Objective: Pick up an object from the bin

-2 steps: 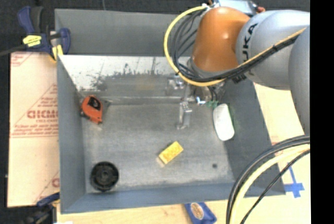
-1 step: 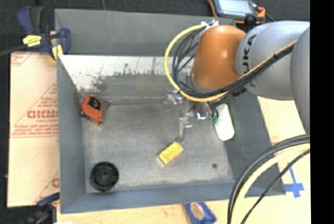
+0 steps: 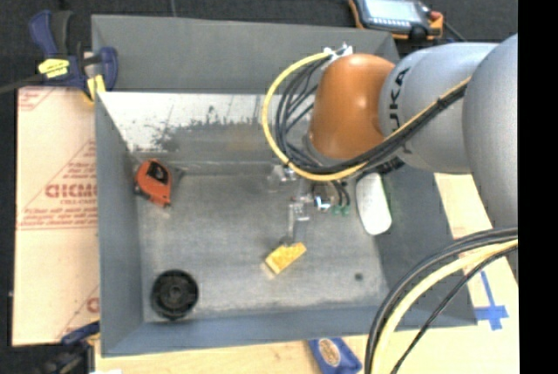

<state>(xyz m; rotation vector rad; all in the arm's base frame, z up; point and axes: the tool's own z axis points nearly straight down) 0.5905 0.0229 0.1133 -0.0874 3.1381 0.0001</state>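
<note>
Gripper [image 3: 297, 224] hung just over the yellow block [image 3: 285, 258] in the middle of the bin [image 3: 118, 233]; I could not tell if it was released or clenched.

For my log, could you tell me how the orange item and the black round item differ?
The orange item is boxy and bright; the black round item is a dark disc. The orange item lies upper left, the black round item lower left. Both lie untouched.
</note>
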